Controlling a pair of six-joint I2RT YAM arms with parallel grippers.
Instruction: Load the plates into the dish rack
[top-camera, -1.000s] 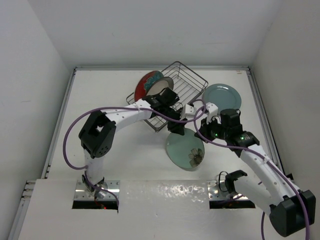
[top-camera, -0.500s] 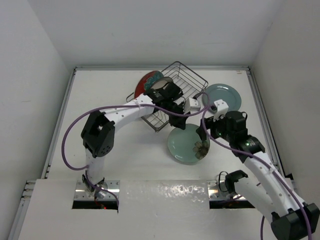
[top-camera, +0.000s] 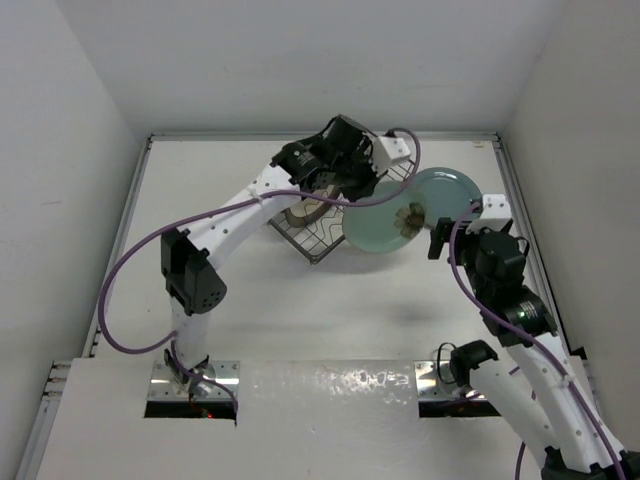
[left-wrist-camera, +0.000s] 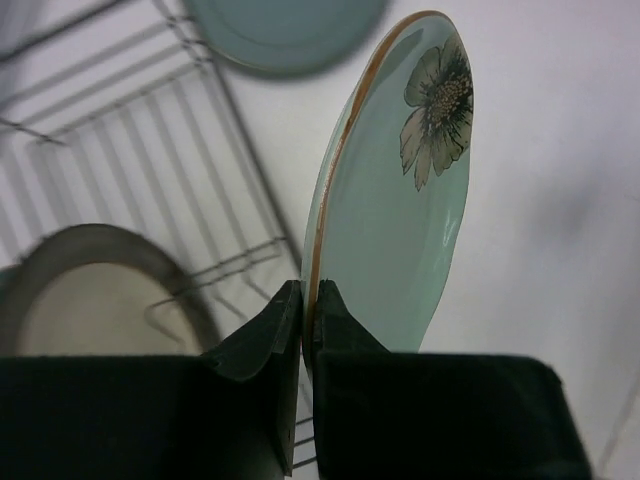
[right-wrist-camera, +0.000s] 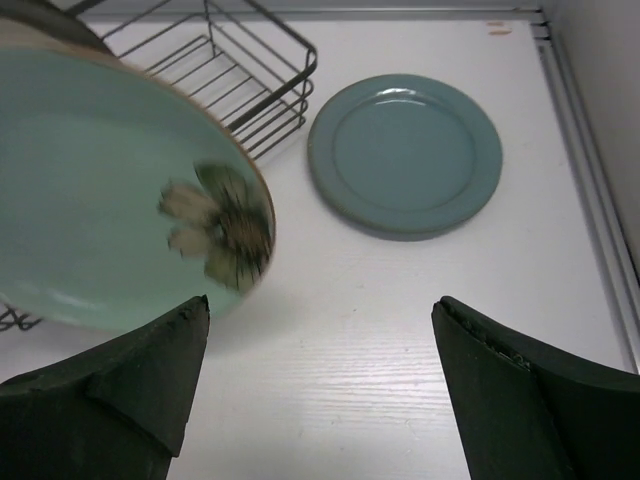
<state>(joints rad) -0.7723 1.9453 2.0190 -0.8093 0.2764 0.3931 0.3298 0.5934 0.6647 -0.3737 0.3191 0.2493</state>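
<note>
Plates first: the pale green plate (left-wrist-camera: 400, 230), the one with a flower painted on it, is pinched by its rim between the two fingers of the left gripper (left-wrist-camera: 306, 300), which are closed tight on it. In the left wrist view you see it almost edge-on, its gold-brown rim line running up away from the fingers, the flower at the end farthest from them. It is off the table (right-wrist-camera: 400, 330) and tilted (its shadow falls on the white surface beneath it in the right wrist view). From above, you find it just right of the dish rack (top-camera: 312, 238), its outline lapping over the rack's right corner on one side and the left edge of the grey-teal plate (right-wrist-camera: 405, 155) on the other.

That grey-teal plate lies flat on the table at the far right, just beside the rack and outside it. Inside the rack you can make out the cream plate (left-wrist-camera: 90, 300) with its dark rim, resting among the wires on the left side; how it is propped you cannot tell from these views.

Your right gripper (right-wrist-camera: 320, 310) has its fingers spread wide with nothing between them. It sits on the right side of the table, nearer than the grey-teal plate and to the right of the held green one, touching neither.
</note>
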